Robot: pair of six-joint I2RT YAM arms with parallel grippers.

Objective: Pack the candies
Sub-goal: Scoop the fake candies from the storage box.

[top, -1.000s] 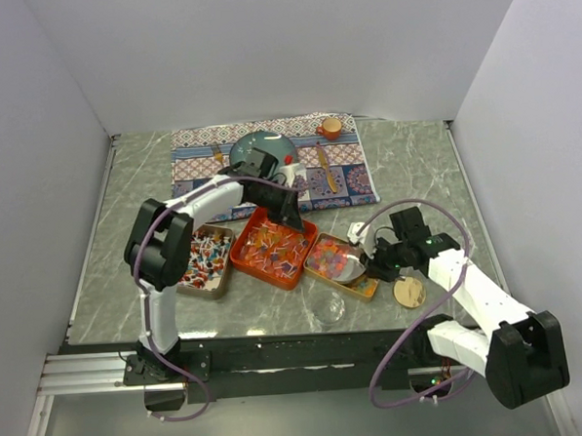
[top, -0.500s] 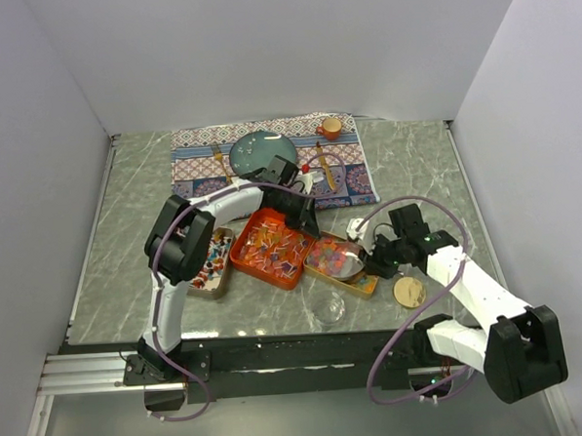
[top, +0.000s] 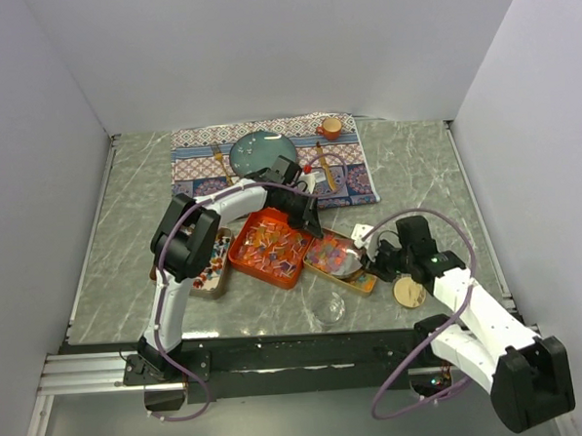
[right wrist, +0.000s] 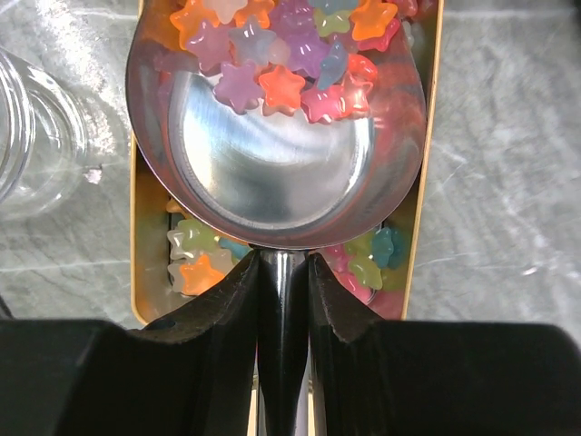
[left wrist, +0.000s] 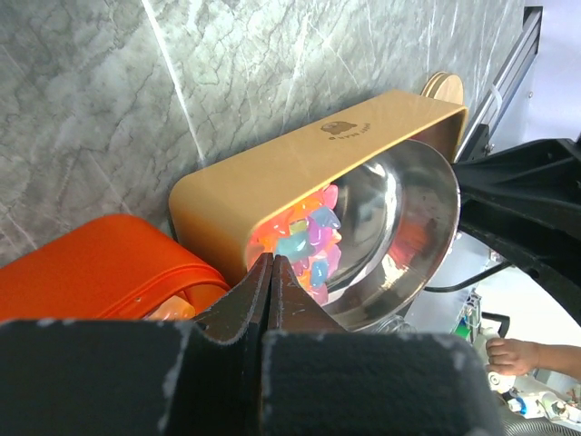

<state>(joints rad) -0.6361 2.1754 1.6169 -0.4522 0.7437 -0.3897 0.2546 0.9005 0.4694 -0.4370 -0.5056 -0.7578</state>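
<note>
Marbled table; right hand grips steel-looking scoop of translucent star candies.

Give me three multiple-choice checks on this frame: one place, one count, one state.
1. The scoop bowl sits over: A the tan tray; B the glass jar; C the blue plate.
2. Number of trays holding candies: A two; B three; C five.
3. The left gripper is: A wide open; B shut, empty; C shut on the scoop.
Answers: 1 A, tray walls flank the bowl. 2 B, the top view shows three side by side. 3 B, its fingers meet with nothing between.
</note>
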